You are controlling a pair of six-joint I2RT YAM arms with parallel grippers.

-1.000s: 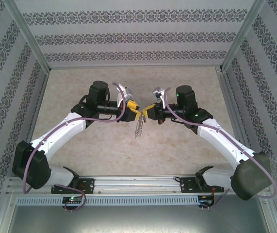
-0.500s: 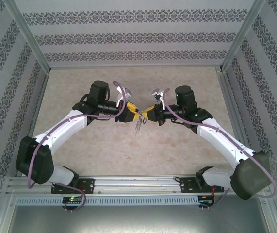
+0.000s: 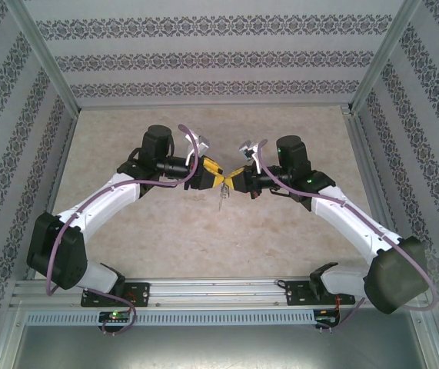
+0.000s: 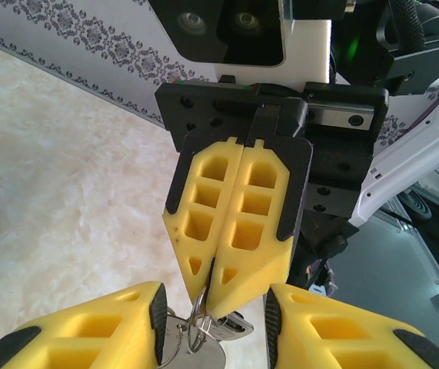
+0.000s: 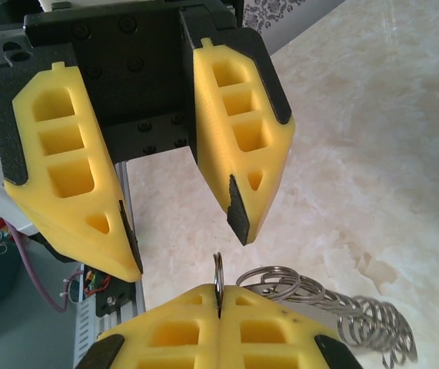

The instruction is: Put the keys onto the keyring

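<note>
1 pincer (image 3: 223,181) on keyring (image 5: 217,280)

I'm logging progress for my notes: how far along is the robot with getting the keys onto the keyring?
Done: the keyring is up off the table, pinched in the shut right gripper. In hand: the left gripper stands open facing it, with metal pieces hanging near it. Left: I can't tell that any key is threaded on, so treat that as not yet done.
</note>
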